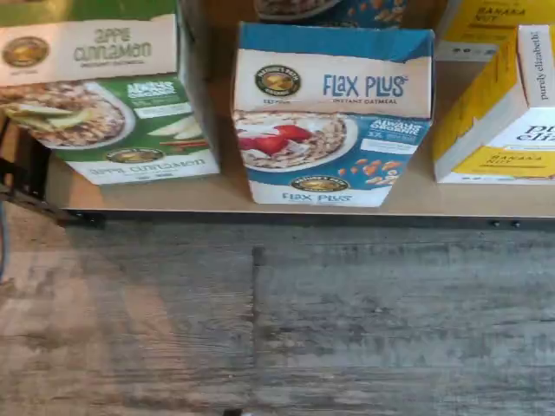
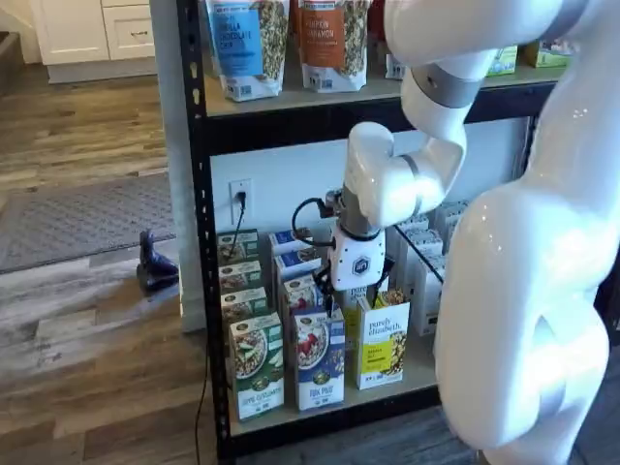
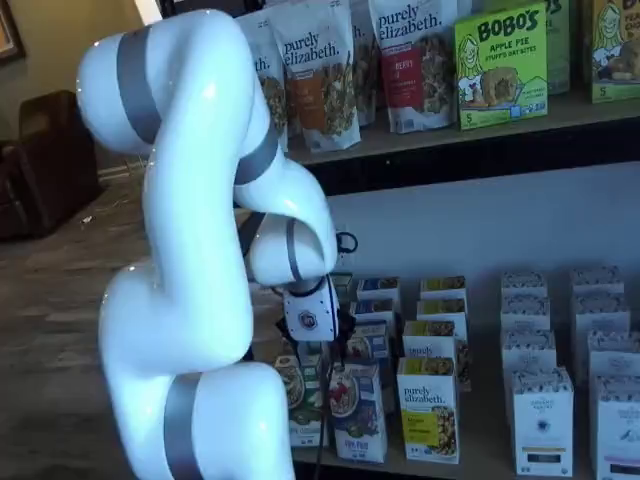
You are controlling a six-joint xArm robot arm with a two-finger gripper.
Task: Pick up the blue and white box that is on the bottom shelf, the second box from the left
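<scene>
The blue and white box [image 1: 331,121], marked Flax Plus, with a bowl of red berries on it, stands at the front edge of the bottom shelf [image 1: 224,196] in the wrist view. It shows in both shelf views [image 2: 320,359] [image 3: 357,410], at the front of a row of like boxes. My gripper [image 2: 338,298] hangs in front of the shelf, higher than this box; in a shelf view [image 3: 322,352] its white body is plain. The black fingers are too dark and small to show a gap. Nothing is held.
A green and white Apple Cinnamon box [image 1: 104,95] stands left of the blue one, and a yellow and white box [image 1: 499,108] stands right of it. More white boxes [image 3: 545,415] fill the shelf's right. Pouches [image 2: 329,44] stand on the upper board. Wooden floor [image 1: 277,321] lies below the rail.
</scene>
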